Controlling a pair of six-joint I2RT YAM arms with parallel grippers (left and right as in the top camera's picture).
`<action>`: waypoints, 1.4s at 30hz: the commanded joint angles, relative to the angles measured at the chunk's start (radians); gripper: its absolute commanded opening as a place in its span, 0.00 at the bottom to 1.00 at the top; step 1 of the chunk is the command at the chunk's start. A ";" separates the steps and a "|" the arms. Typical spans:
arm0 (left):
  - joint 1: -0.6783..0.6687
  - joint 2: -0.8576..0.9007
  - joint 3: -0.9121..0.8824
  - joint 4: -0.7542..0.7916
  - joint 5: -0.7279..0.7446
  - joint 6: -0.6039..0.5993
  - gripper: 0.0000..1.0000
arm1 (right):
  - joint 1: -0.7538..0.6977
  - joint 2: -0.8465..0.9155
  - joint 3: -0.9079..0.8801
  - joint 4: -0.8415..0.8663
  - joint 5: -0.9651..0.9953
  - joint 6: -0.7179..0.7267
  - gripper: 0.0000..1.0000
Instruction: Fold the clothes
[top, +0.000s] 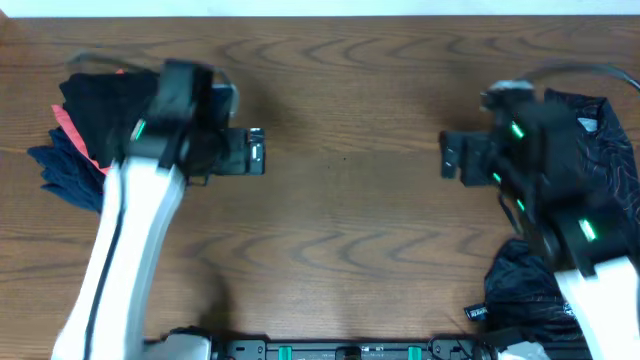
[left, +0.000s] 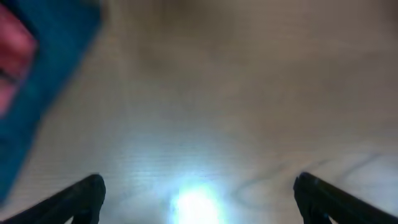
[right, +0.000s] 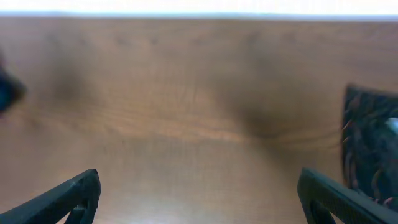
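Left tool (top: 258, 152) and right tool (top: 448, 157) hover spread, empty, over the table (top: 350, 230); stacked clothes (top: 85, 120) lie left, seemingly done; wavy-lined garment (top: 615, 150) and plain black garment (top: 520, 290) at right await folding.

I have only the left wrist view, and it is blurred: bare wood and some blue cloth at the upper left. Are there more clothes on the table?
Observer: Yes. A black garment with thin wavy lines lies at the right edge of the table, partly under the right arm.
Operator: Does the right gripper hold it?
Observer: No. The right gripper is open over bare wood, and that garment is off to its side.
Operator: Is anything else on that side?
Observer: A second black garment lies crumpled at the near right corner, with a small white tag on it.
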 joint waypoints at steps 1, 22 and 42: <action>-0.016 -0.280 -0.169 0.122 -0.045 0.018 0.98 | 0.034 -0.191 -0.126 0.040 0.100 0.036 0.99; -0.019 -0.977 -0.389 0.084 -0.061 0.016 0.98 | 0.042 -0.591 -0.351 -0.406 0.138 0.050 0.99; -0.019 -0.977 -0.389 -0.156 -0.061 0.016 0.98 | -0.047 -0.822 -0.390 -0.384 0.138 0.040 0.99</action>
